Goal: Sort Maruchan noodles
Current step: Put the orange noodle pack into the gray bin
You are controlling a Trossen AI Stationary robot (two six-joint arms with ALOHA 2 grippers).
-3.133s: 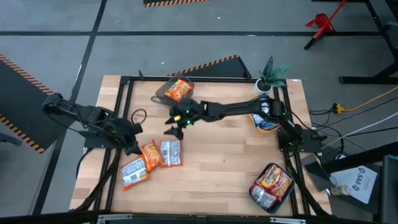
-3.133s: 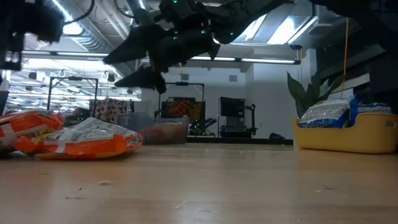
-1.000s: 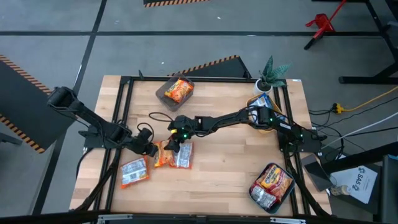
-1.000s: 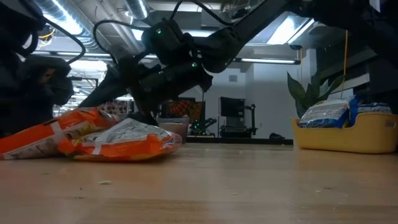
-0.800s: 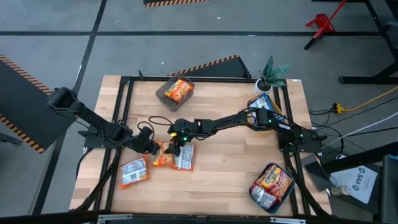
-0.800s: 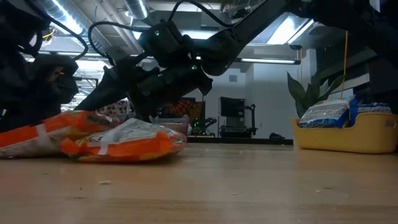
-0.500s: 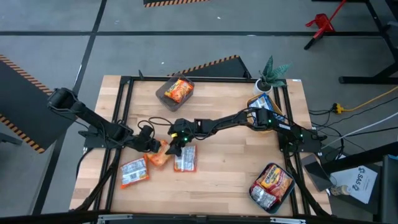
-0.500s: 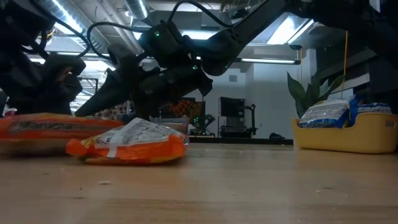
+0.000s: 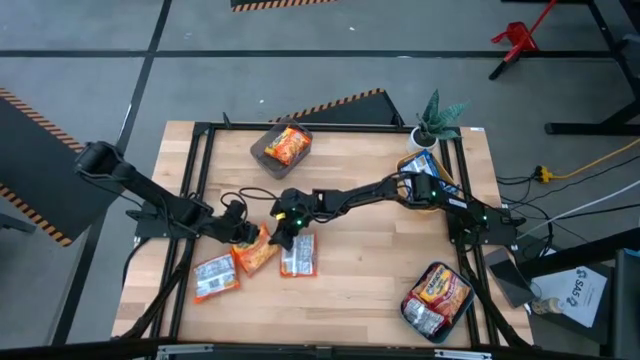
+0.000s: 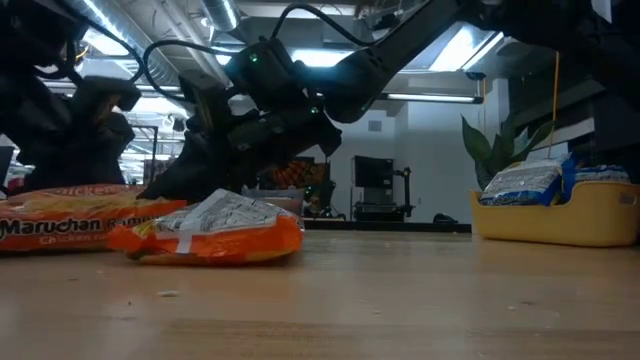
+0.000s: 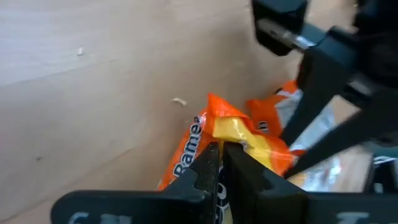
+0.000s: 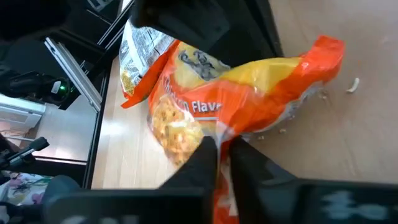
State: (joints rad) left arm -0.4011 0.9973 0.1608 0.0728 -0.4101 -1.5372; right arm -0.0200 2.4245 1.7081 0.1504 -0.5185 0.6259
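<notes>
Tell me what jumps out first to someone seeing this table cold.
Both dark arms meet left of the table's middle: the left gripper is shut on an orange-yellow Maruchan packet, and the right gripper is shut on the same packet, with a white-backed packet beside it. A third packet lies loose nearer the front left. At the right, a yellow bin holds blue-white packets.

1. Left arm: matte black, slim jointed links, with a thin black cable loop near its wrist.
2. Right arm: black too, with a small green light glowing at the wrist.
3. Fingers: dark, flat, straight-edged plastic.
</notes>
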